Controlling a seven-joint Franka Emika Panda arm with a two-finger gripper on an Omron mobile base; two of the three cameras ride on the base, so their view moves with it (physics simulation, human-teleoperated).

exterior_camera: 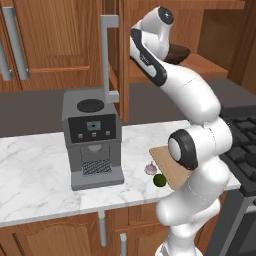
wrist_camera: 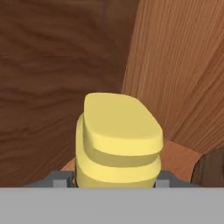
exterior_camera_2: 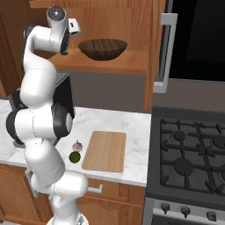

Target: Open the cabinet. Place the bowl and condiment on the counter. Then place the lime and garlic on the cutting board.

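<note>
The cabinet [exterior_camera_2: 132,26] stands open. On its shelf sits the dark wooden bowl [exterior_camera_2: 103,48], also seen past my arm [exterior_camera: 177,52]. My arm reaches into the shelf's left side. In the hand view the yellow condiment [wrist_camera: 118,135] stands upright between the jaws of my gripper [wrist_camera: 114,183], and the grey fingertips [wrist_camera: 59,180] stand open at its two sides. Down on the counter [exterior_camera_2: 136,127] the cutting board [exterior_camera_2: 105,150] lies bare. The lime [exterior_camera_2: 75,157] and garlic [exterior_camera_2: 77,145] rest on the marble just left of the board.
A grey coffee machine [exterior_camera: 92,140] stands on the counter left of my arm. The open door's grey bar handle [exterior_camera: 106,55] juts out above it. A black gas hob [exterior_camera_2: 193,149] lies right of the board. The cabinet's inner wall is close behind the bottle.
</note>
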